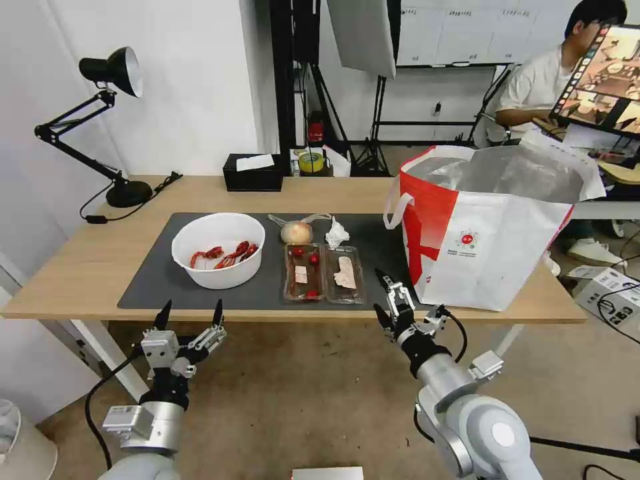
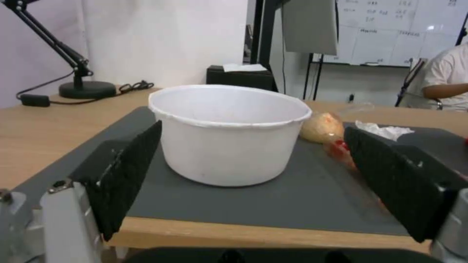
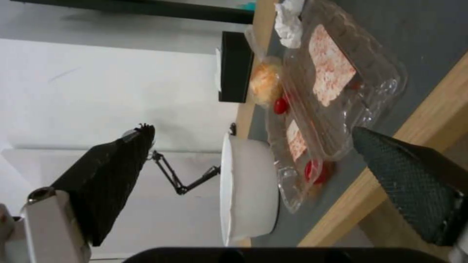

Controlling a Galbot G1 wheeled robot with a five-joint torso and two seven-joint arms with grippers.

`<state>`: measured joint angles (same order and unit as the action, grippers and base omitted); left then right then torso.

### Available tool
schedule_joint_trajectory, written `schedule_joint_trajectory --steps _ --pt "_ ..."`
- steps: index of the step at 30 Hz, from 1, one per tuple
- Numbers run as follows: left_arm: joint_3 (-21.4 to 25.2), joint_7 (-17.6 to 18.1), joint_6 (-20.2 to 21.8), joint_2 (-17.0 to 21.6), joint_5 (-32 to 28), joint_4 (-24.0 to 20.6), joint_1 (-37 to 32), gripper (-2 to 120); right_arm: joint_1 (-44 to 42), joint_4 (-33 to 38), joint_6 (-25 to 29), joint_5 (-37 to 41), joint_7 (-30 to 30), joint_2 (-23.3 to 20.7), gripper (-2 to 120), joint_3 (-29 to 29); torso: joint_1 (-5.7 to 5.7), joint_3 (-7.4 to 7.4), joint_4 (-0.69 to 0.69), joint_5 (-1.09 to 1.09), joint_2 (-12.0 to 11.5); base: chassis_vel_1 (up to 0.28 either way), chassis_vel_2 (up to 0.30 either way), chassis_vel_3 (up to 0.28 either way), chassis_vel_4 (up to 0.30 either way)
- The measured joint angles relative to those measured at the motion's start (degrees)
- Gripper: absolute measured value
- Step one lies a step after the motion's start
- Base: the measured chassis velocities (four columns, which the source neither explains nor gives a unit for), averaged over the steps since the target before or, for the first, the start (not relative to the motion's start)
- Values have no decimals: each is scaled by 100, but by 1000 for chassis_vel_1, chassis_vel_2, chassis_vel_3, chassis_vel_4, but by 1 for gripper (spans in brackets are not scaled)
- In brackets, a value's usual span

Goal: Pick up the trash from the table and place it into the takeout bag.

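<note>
From the head view I see my left end effector (image 1: pixel 190 313) hanging low in the lower left of the frame, just off the near edge of the table (image 1: pixel 80 267), its 2 black fingers spread wide with nothing between them. Straight beyond it on the dark grey mat (image 1: pixel 153 267) sits the white round bowl (image 1: pixel 218 250), smooth and plastic-looking, with red crayfish shells (image 1: pixel 223 255) in the bottom; in the left wrist view the bowl (image 2: pixel 229 135) stands centred between the ribbed black pads (image 2: pixel 131 171), apart from them. My right end effector (image 1: pixel 385 295) is at lower centre-right, also parted and empty, tips over the table's near edge between the 2 clear rectangular plastic trays (image 1: pixel 324 273) and the takeout bag (image 1: pixel 493 233). The trays lie side by side, touching, thin and glossy, with small red round items and pale scraps inside; the right wrist view shows their crinkled rims (image 3: pixel 341 91). Behind the trays lie the tan ball in its clear plastic bag (image 1: pixel 297 231) and the crumpled white tissue (image 1: pixel 337 234), close together. The bag stands upright at the right of the table, boxy, white and red, open-topped with silver foil lining and a small round red logo (image 1: pixel 468 239).
</note>
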<state>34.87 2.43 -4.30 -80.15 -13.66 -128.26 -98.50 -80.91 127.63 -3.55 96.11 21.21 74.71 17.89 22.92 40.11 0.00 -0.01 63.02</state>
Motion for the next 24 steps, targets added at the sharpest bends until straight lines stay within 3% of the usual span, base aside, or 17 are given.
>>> schedule_joint_trajectory --steps 24 --pt "194 -56 -138 202 -218 25 -132 100 624 -918 103 -29 315 523 100 -439 0 0 0 0 0 0 0 0 0"
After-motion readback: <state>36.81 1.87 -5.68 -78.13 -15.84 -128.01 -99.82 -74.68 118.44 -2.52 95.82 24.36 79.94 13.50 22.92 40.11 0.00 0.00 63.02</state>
